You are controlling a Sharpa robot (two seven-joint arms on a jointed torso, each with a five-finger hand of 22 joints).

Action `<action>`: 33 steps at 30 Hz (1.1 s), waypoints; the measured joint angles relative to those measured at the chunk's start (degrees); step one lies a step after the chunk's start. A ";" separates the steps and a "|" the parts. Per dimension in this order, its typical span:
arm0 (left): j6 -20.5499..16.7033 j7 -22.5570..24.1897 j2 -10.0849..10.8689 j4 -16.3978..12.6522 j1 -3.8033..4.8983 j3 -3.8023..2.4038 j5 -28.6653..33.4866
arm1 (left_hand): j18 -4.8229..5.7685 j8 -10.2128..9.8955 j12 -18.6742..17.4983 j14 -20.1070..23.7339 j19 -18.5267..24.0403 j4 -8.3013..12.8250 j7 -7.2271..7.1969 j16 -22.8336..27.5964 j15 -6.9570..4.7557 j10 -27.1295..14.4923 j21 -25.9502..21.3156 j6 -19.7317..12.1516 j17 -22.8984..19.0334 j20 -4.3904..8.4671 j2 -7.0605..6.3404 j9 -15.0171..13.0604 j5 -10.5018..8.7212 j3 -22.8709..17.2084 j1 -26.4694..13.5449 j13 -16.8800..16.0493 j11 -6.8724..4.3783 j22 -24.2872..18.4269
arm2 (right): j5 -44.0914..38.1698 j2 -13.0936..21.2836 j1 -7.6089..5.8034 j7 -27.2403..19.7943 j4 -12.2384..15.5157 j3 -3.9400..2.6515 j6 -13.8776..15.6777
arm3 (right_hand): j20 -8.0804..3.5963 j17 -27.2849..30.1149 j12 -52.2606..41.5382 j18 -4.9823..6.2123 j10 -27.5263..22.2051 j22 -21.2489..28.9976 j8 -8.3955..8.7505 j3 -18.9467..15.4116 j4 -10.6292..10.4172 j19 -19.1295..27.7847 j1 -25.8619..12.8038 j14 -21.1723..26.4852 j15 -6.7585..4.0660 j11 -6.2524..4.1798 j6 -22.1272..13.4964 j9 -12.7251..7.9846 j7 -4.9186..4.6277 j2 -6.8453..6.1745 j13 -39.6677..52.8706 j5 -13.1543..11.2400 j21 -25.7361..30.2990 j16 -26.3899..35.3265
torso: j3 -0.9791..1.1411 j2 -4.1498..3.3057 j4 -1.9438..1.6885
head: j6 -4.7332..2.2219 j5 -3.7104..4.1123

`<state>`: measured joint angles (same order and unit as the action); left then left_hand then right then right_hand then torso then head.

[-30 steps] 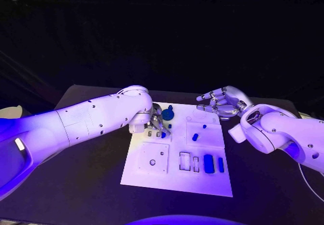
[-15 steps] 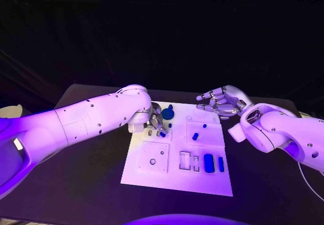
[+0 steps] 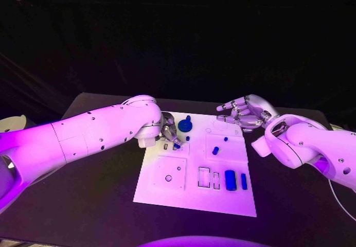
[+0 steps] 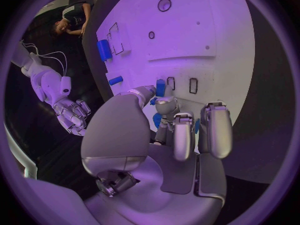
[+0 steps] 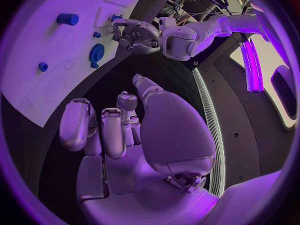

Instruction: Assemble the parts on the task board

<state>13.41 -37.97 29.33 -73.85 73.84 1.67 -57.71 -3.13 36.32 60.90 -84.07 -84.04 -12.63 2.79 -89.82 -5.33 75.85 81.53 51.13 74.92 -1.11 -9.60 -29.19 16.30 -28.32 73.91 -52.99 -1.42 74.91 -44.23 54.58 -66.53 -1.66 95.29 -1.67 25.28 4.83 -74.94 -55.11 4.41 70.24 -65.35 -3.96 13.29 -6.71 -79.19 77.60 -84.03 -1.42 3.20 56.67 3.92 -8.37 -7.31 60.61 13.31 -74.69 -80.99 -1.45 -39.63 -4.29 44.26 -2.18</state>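
the left hand (image 3: 170, 135) bends over the upper left of the white task board (image 3: 194, 198) at the centre of the frame, fingers pinching a small blue peg (image 4: 160, 88) well above the board's surface beside two narrow slots (image 4: 193, 85). the right hand (image 3: 245, 114) hangs above the board's upper right corner, fingers loosely curled and grasping nothing.

the peg looks short and smooth, probably hard plastic, and the metal fingertips have little of it to hold; if it tilts before meeting its slot it could jam on the rim or slip free and skid over the slick board. the crowded fingers could also knock the blue gear-shaped part (image 3: 184, 123) just beside them.

the board is flat, matt and rigid, cut with rectangular recesses and round holes. another short blue peg (image 3: 215, 150) sits mid-board, and two blue bars (image 3: 230, 179) lie in the lower right of the board. the table (image 3: 89, 206) is dull black.
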 measured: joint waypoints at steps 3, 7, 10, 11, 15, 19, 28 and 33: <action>-2.34 0.22 1.03 -1.05 0.00 -0.03 0.34 | 0.00 0.22 0.00 0.00 0.00 0.08 0.07 0.00 0.00 0.21 0.00 -0.07 0.00 0.00 0.00 0.00 0.00 -0.08 0.00 -0.15 -0.21 0.00 | -0.20 -0.03 0.00 0.00 -0.09 0.01 0.00 | 0.00 0.00 0.00 0.00 0.00 0.00 0.00 0.00 0.00 0.00 0.00 0.00 0.00 0.00 0.00 0.00 0.00 0.00 0.00 0.00 0.02 0.00 | 0.00 0.00 -0.03 | -0.07 -0.07; -5.20 0.41 2.04 -2.15 0.01 -0.03 0.72 | 0.00 0.39 0.34 0.00 0.00 0.47 0.08 0.00 0.00 0.22 0.00 -0.08 0.00 0.00 -0.31 0.00 0.26 -0.47 -0.31 -0.42 -0.22 0.00 | -0.45 -0.05 0.01 0.00 -0.16 0.01 -0.01 | 0.00 0.01 0.00 0.00 0.00 0.00 0.00 0.00 0.00 0.00 0.00 0.00 0.00 0.00 0.00 0.00 0.00 0.00 0.00 0.00 0.02 0.00 | 0.00 -0.01 -0.03 | -0.13 -0.16; -7.03 0.45 2.50 -2.87 -0.05 -0.04 0.79 | 0.00 0.41 0.70 0.00 0.00 0.56 0.06 0.00 0.00 0.65 0.00 -0.04 0.00 0.00 -0.46 0.00 0.26 -0.87 -0.46 -0.79 -0.23 0.00 | -0.59 -0.06 0.02 -0.02 -0.18 0.02 -0.01 | 0.00 0.01 0.00 0.00 0.00 0.00 0.00 0.00 0.00 0.00 0.00 0.00 0.00 0.00 0.00 0.00 0.00 0.00 0.00 0.00 0.02 0.00 | -0.02 -0.02 -0.04 | -0.14 -0.19; -7.52 0.45 2.62 -3.10 -0.14 -0.06 0.79 | 0.01 0.41 0.81 0.00 0.00 0.62 0.05 0.00 0.00 0.65 0.13 -0.04 0.00 0.00 -0.46 0.00 0.26 -0.93 -0.46 -0.93 -0.23 0.00 | -0.62 -0.06 0.02 -0.03 -0.19 0.02 -0.01 | 0.00 0.01 0.00 0.00 0.00 0.00 0.00 0.00 0.00 0.00 0.00 0.00 0.00 0.00 0.00 0.00 0.00 0.00 0.00 0.00 0.02 0.00 | -0.03 -0.03 -0.06 | -0.14 -0.19; -9.05 0.23 3.13 -4.12 -0.89 -0.04 0.62 | 0.00 0.43 1.01 0.00 0.00 0.89 -0.03 0.00 0.00 0.82 0.29 0.06 -0.01 0.00 -0.38 0.00 0.26 -1.20 -0.98 -1.13 -0.41 -0.01 | -0.75 -0.06 0.03 -0.05 -0.20 0.02 -0.02 | 0.00 0.01 0.00 0.00 0.00 0.00 0.00 0.00 0.00 0.00 0.00 0.00 0.00 0.00 0.00 0.00 0.00 0.00 0.00 0.00 0.02 0.00 | -0.07 -0.03 -0.07 | -0.01 -0.25; -10.03 -0.19 3.46 -4.84 -1.65 -0.02 0.18 | 0.00 0.77 1.01 0.00 0.00 0.96 -0.03 0.00 0.00 0.83 0.29 0.06 -0.01 0.00 -0.73 0.00 0.26 -1.58 -1.33 -1.13 -0.42 -0.01 | -0.83 -0.02 0.03 -0.07 -0.20 0.02 -0.02 | 0.00 0.01 0.00 0.00 0.00 0.00 0.00 0.00 0.00 0.00 0.00 0.00 0.00 0.00 0.00 0.00 0.00 0.00 0.00 0.00 0.02 0.00 | -0.10 -0.03 -0.06 | 0.07 -0.33; -10.93 -1.30 4.17 -5.55 -2.70 -0.01 -1.05 | 0.00 0.78 1.01 0.00 0.00 1.35 -0.02 0.00 0.00 0.83 0.56 0.07 -0.01 0.00 -0.91 0.00 0.26 -1.97 -1.51 -1.13 -0.42 -0.01 | -1.05 0.05 0.03 -0.07 -0.18 0.02 -0.02 | 0.00 0.02 0.00 0.00 0.00 0.00 0.00 0.00 0.00 0.00 0.00 0.00 0.00 0.00 0.00 0.00 0.00 0.00 -0.14 0.00 0.01 0.00 | -0.14 -0.02 -0.05 | 0.22 -0.55; -10.94 -1.55 4.43 -5.80 -2.81 -0.03 -1.50 | 0.00 0.78 1.01 0.00 0.01 1.66 -0.02 0.00 0.00 0.83 0.79 0.07 -0.01 0.00 -0.91 -0.03 0.25 -2.29 -2.00 -1.12 -0.42 -0.01 | -1.12 0.06 0.03 -0.07 -0.17 0.02 -0.02 | 0.00 0.02 0.00 0.00 0.00 0.00 0.00 0.00 0.00 0.00 0.00 0.00 0.00 0.00 0.00 0.00 0.00 0.00 -0.14 0.00 0.02 0.00 | -0.15 -0.02 -0.04 | 0.24 -0.69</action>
<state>2.47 -39.52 33.76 -79.64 71.03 1.64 -59.21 -3.13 37.10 61.90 -84.07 -84.03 -10.97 2.77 -89.82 -5.33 76.68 82.32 51.20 74.91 -1.11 -10.51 -29.23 16.55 -30.61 71.92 -54.12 -1.84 74.90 -45.35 54.64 -66.50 -1.73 95.12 -1.65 25.25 4.83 -74.92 -55.11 4.40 70.24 -65.35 -3.96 13.29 -6.71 -79.19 77.60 -84.03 -1.42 3.20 56.67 3.92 -8.37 -7.31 60.47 13.31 -74.68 -80.99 -1.60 -39.65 -4.33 44.49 -2.87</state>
